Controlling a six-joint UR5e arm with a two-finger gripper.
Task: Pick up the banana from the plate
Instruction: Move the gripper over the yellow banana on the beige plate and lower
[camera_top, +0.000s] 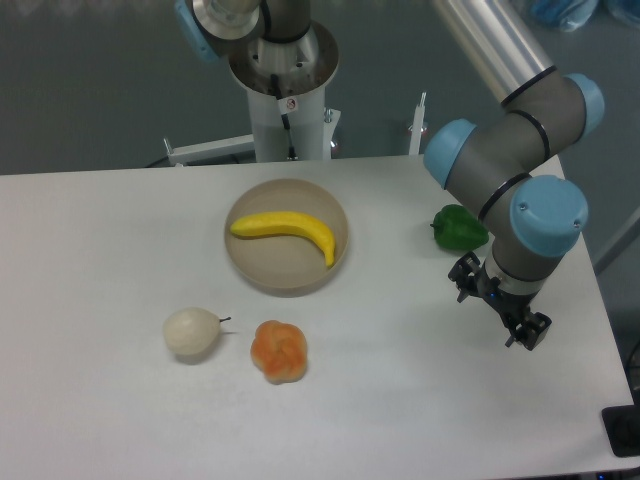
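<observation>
A curved bright yellow banana (288, 229) lies inside the round beige plate (247, 262) at the table's middle back. It rests across the upper half of the dish, its tip pointing down to the right. My gripper (502, 306) hangs over the right side of the table, well to the right of the plate and apart from it. The two black fingers stand apart with nothing between them.
A green pepper (457, 229) sits just behind the gripper, partly hidden by the arm's wrist. In front of the plate lie a pale round fruit (191, 332) and an orange-red fruit (279, 350). The robot's base post (285, 110) rises behind the plate.
</observation>
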